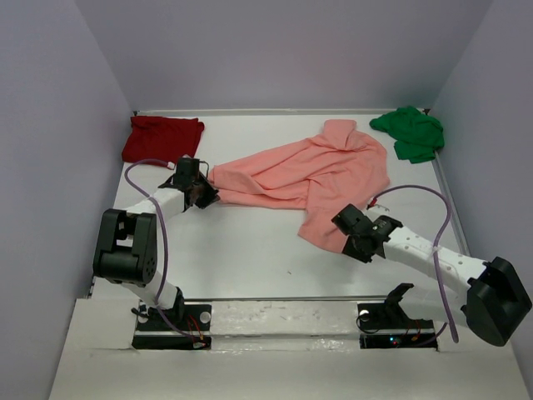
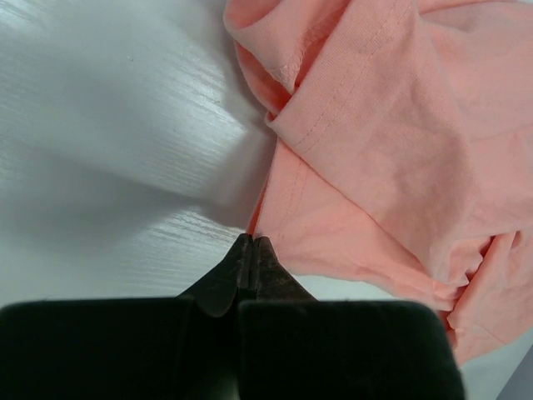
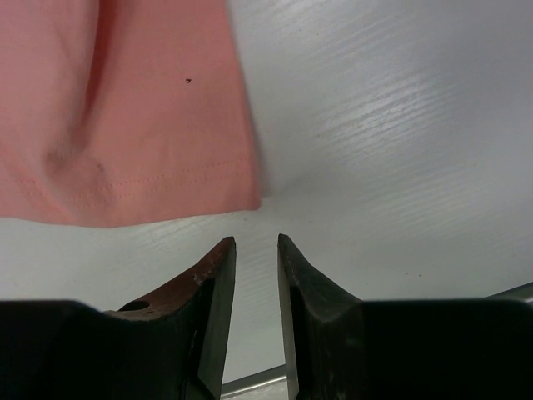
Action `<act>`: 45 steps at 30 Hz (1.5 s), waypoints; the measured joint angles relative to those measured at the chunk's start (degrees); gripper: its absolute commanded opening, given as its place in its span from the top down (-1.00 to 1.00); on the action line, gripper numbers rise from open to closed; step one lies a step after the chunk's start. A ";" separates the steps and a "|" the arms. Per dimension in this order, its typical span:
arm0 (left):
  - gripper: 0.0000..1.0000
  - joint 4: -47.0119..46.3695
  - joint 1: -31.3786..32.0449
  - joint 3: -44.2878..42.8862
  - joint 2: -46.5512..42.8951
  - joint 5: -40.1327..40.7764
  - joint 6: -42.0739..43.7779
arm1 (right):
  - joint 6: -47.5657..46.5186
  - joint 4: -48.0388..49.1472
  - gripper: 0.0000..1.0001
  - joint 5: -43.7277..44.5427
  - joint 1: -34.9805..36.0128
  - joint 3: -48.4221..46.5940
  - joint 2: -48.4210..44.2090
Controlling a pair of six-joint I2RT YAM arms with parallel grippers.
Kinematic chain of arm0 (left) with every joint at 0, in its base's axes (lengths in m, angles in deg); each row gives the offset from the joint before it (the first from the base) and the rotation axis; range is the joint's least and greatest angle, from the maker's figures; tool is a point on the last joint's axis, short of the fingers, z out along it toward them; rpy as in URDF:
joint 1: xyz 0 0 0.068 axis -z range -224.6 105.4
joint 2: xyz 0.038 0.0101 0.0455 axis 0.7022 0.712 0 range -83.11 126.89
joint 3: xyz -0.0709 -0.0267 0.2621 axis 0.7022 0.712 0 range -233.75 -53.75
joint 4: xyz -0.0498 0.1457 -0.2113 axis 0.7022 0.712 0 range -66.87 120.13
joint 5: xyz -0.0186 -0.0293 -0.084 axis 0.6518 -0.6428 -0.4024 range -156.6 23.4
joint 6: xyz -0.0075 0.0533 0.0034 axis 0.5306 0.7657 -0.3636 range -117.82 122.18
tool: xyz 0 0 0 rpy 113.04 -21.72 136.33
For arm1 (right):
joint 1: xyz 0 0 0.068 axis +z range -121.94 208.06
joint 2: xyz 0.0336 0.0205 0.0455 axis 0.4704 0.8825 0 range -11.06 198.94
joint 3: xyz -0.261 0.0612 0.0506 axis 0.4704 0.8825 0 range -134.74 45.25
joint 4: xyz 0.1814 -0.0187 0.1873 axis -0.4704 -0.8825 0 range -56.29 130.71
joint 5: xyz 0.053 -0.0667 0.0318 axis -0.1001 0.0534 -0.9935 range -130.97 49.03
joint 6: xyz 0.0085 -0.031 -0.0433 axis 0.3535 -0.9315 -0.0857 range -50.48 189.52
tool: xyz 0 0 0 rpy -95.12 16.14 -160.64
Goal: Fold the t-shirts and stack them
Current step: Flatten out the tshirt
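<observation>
1. The left gripper (image 2: 252,240), its jaws pressed fully together, pinches a thin edge of the salmon-pink shirt (image 1: 316,171). It appears to anchor that end so the cloth draws out in a point toward the left edge of the table (image 1: 250,258).
2. The right gripper (image 3: 256,242) hangs low over bare tabletop, jaws parted by a narrow gap with nothing between them, seemingly lined up to take the near hem.
3. The hem's corner lies just beyond the right fingertips and straight ahead of the gap between them, not touching them. At the left jaws the cloth runs straight into the tips.
4. The salmon-pink shirt sprawls unfolded from mid-table toward the far right. The dark red shirt (image 1: 162,137) sits in a compact, folded-looking block at the far left corner, and the green shirt (image 1: 410,132) lies bunched at the far right corner.
</observation>
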 measured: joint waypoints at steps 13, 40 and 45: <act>1.00 -0.04 0.00 0.39 -0.59 -0.48 0.00 | -1.99 6.97 0.44 -2.80 -6.40 2.21 1.86; 1.00 -1.95 0.00 0.79 -1.03 -1.95 -0.02 | -1.90 12.55 1.00 -7.89 -7.21 5.11 4.20; 1.00 -2.19 0.00 0.87 -1.03 -1.92 0.00 | -2.08 12.57 1.00 -7.80 -7.21 5.01 4.20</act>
